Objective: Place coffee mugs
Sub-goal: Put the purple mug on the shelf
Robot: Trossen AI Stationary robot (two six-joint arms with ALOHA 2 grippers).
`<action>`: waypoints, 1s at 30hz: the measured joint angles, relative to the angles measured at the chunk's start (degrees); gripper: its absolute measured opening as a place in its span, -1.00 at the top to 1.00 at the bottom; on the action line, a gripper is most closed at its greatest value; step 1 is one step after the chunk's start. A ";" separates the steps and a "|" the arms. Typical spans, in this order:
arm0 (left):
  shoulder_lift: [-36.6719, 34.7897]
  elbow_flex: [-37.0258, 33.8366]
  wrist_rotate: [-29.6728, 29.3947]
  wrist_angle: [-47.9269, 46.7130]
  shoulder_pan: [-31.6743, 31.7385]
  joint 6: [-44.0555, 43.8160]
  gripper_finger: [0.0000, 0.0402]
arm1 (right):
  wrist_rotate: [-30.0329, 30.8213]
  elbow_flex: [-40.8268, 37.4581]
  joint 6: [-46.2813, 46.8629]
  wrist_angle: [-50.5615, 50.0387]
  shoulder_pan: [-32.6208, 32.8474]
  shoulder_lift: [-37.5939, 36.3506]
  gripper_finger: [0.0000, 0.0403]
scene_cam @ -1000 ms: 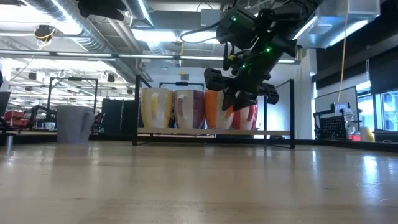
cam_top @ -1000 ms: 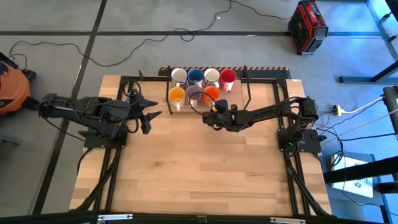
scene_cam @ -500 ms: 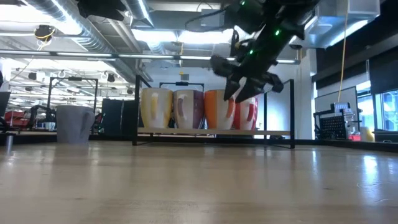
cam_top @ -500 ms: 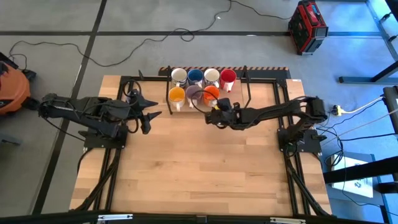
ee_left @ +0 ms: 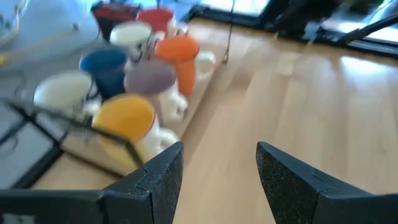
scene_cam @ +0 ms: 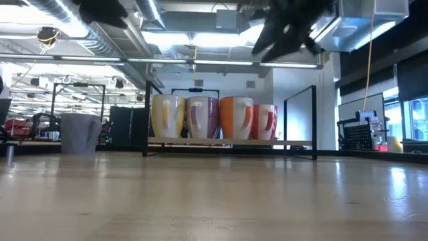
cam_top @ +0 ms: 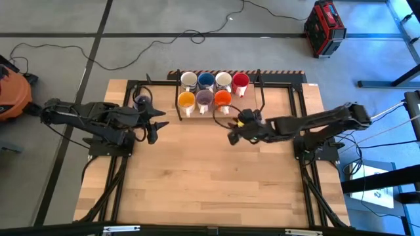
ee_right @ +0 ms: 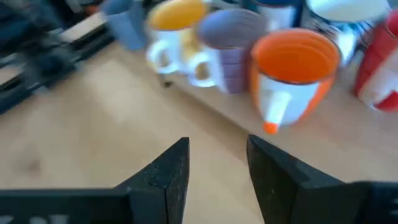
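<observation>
My right gripper hangs above bare wood just in front of the mug rows, its fingers parted by a narrow gap and holding nothing; the arm behind it stretches high above the table from the right-hand base. My left gripper waits at the left of the mugs, its fingers spread apart and empty, pointing right toward the yellow-orange mug. The near half of the table is open wood all the way to its front edge. Farther back, the mugs stand upright on a low strip along the far edge, between dark frame posts. In the nearer row, from left to right, stand the yellow-orange mug, the purple mug and the orange mug, whose white handle points toward my right gripper. Behind them stand the cream mug, blue mug, white mug and red mug. A grey-lavender mug sits alone off to the left.
</observation>
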 joint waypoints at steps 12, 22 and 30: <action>1.01 -0.04 0.05 -24.32 8.12 -30.58 0.02 | 2.14 0.02 -11.14 -5.78 11.29 -14.18 0.27; 5.14 -2.45 3.92 -25.57 24.02 -26.42 0.02 | 2.82 0.02 -11.29 -11.72 14.55 -18.54 0.27; 6.12 -2.57 6.22 -25.84 36.19 -21.64 -0.11 | 0.05 0.02 -11.63 -14.26 17.12 -18.52 0.27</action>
